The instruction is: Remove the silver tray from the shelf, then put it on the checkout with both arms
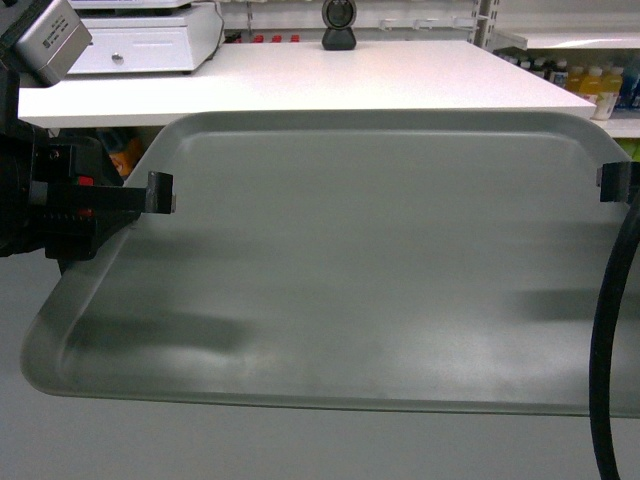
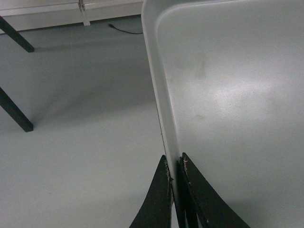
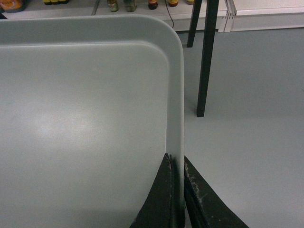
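The silver tray (image 1: 370, 270) hangs in the air between both arms, filling most of the head view, its far edge close in front of the white checkout (image 1: 400, 80). My left gripper (image 1: 158, 193) is shut on the tray's left rim (image 2: 164, 104), one finger on each side. On the opposite side, my right gripper (image 1: 615, 182) is shut on the right rim (image 3: 176, 95). A black scanner (image 1: 339, 24) stands at the back of the checkout. The shelf is in view at the back right.
A white cash drawer (image 1: 145, 42) sits at the checkout's back left. Shelves with bottles (image 1: 595, 88) stand at the right. Black table legs (image 3: 206, 57) (image 2: 14, 111) rise from the grey floor on both sides. A black cable (image 1: 610, 340) hangs at the right.
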